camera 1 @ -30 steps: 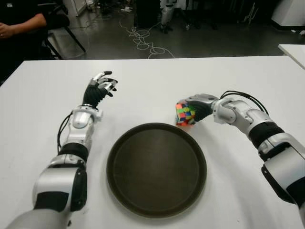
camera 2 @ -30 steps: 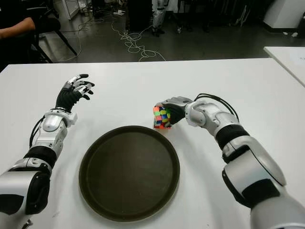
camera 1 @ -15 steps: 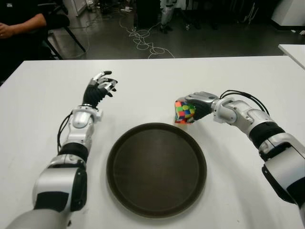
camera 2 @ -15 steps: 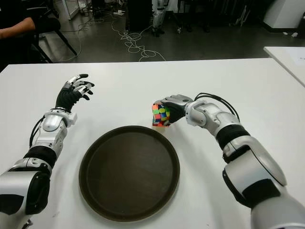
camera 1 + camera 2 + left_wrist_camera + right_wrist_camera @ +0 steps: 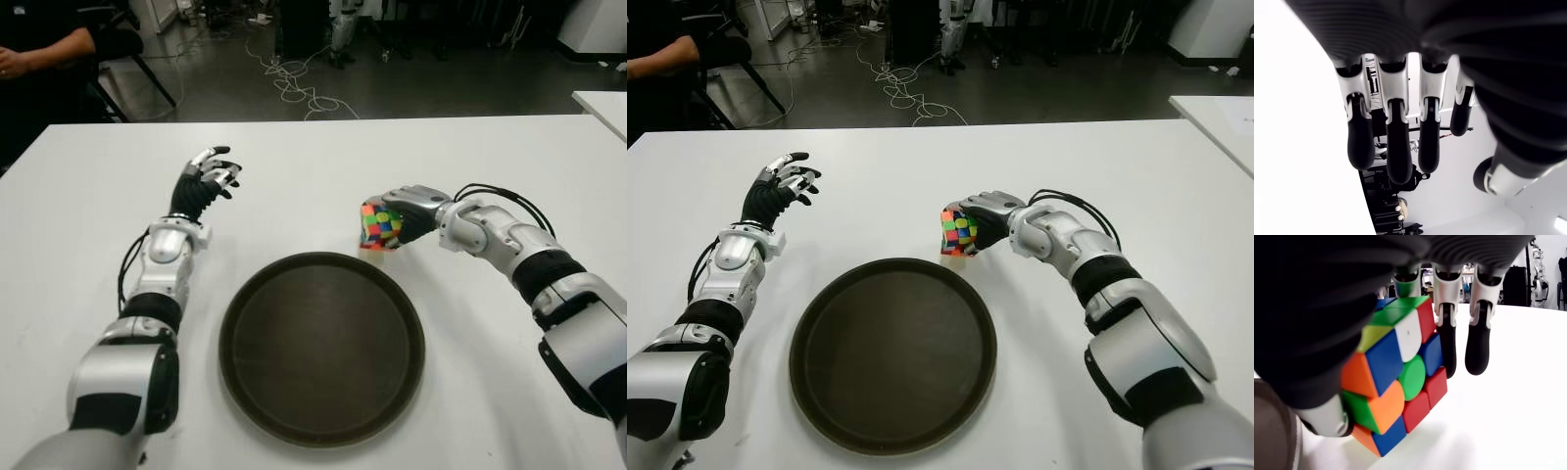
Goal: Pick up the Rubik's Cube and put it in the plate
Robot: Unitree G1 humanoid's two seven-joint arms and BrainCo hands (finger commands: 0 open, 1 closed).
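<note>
Glossy multicolour Rubik's Cube (image 5: pixel 380 226) | your right hand (image 5: pixel 411 211) grips it, tilted, beside round dark plate (image 5: pixel 322 348) rim | left hand (image 5: pixel 203 180) relaxed, empty

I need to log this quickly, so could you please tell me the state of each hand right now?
Left hand: open, holding nothing, left of the round dark plate.
Right hand: closed on the multicoloured Rubik's Cube, just beyond the plate's far rim.
</note>
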